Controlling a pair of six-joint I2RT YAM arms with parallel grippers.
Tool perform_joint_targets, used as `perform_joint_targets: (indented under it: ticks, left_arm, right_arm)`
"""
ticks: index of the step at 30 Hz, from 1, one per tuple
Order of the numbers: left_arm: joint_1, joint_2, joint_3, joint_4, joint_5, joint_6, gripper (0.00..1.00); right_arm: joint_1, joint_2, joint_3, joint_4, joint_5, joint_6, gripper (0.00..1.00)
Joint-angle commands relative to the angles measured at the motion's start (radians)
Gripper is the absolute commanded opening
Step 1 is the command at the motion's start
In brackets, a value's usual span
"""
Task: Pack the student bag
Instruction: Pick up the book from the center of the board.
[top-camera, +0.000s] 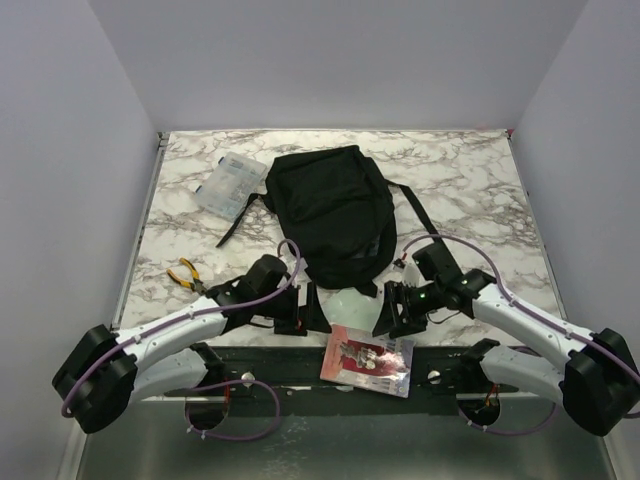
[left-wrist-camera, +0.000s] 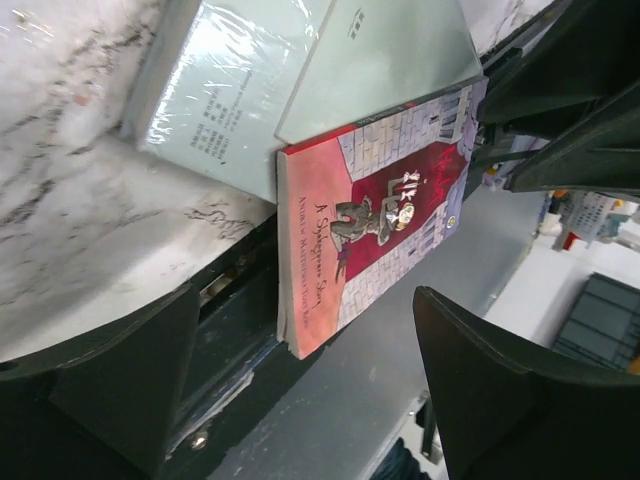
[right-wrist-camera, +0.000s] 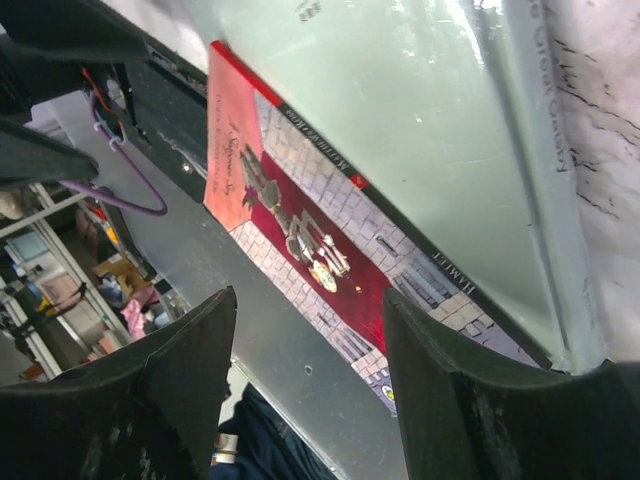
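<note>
The student bag (top-camera: 330, 215) lies flat on the marble table, a big black backpack with straps trailing to both sides. Just in front of it a red-covered book (top-camera: 367, 360) juts over the table's near edge, partly on top of pale green books (top-camera: 350, 300). My left gripper (top-camera: 305, 315) stands open to the left of the books, my right gripper (top-camera: 392, 312) closing over the red book's far edge. In the left wrist view the red book (left-wrist-camera: 380, 210) lies beyond the open gripper (left-wrist-camera: 300, 390), untouched. The right wrist view shows the same book (right-wrist-camera: 300, 220) ahead of my closing right gripper (right-wrist-camera: 310, 340).
A clear plastic case (top-camera: 230, 185) sits at the bag's upper left. Yellow-handled pliers (top-camera: 185, 275) lie near the table's left edge. Grey walls close in the table on three sides. A dark metal rail (top-camera: 300, 370) runs below the near edge.
</note>
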Motion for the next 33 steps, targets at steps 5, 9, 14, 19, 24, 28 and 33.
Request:
perform_joint_targets:
  ticks: [5,9,14,19,24,28,33]
  left_arm:
    - [-0.123,0.135,-0.055,0.304,0.06,-0.153,0.86]
    - [-0.166,0.16,-0.083,0.348,0.067,-0.213,0.8]
    - [-0.193,0.136,-0.13,0.351,0.02,-0.296,0.83]
    - [-0.204,0.204,-0.095,0.383,0.09,-0.304,0.89]
    - [-0.217,0.264,-0.089,0.475,0.127,-0.341,0.93]
    - [-0.217,0.307,-0.103,0.546,0.157,-0.365,0.88]
    - [-0.218,0.317,-0.114,0.575,0.156,-0.368,0.69]
  right_arm:
    - [0.012,0.008,-0.098,0.125,0.046,0.125,0.61]
    - [0.012,0.009,-0.104,0.12,0.08,0.135,0.61]
    - [0.013,0.006,-0.114,0.133,0.077,0.14,0.61]
    - [0.011,-0.007,-0.123,0.145,0.083,0.155,0.61]
    - [0.013,0.008,-0.111,0.152,0.075,0.155,0.62]
    - [0.012,0.018,-0.099,0.145,0.079,0.143,0.62]
    - [0.013,0.026,-0.095,0.138,0.078,0.141,0.62]
